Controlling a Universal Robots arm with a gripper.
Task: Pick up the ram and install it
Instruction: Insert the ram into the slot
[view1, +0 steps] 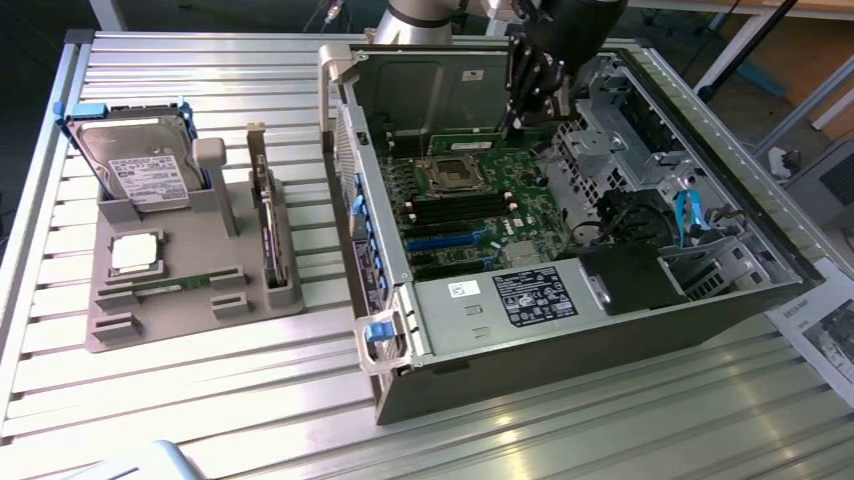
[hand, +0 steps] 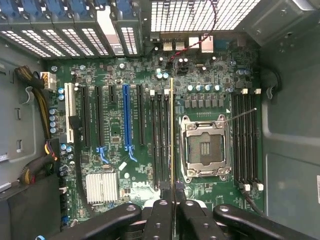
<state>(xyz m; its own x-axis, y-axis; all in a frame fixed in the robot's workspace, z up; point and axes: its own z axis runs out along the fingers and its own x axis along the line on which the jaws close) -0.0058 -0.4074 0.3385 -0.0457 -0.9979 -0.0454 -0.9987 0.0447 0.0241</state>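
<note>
Arm: one grey-and-black jointed robot arm (view1: 567, 25), entering at the top of the exterior view, wrist directed steeply downward.
Gripper: black two-finger gripper (hand: 172, 207), its matt black fingers (hand: 159, 217) drawn close together, pinching the end of a long thin ram stick (hand: 172, 140) held edge-on.

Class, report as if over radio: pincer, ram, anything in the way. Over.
Pincer shut on ram, edge-on above motherboard. Hanging over black slots beside processor socket. Nothing seen in the way.
</note>
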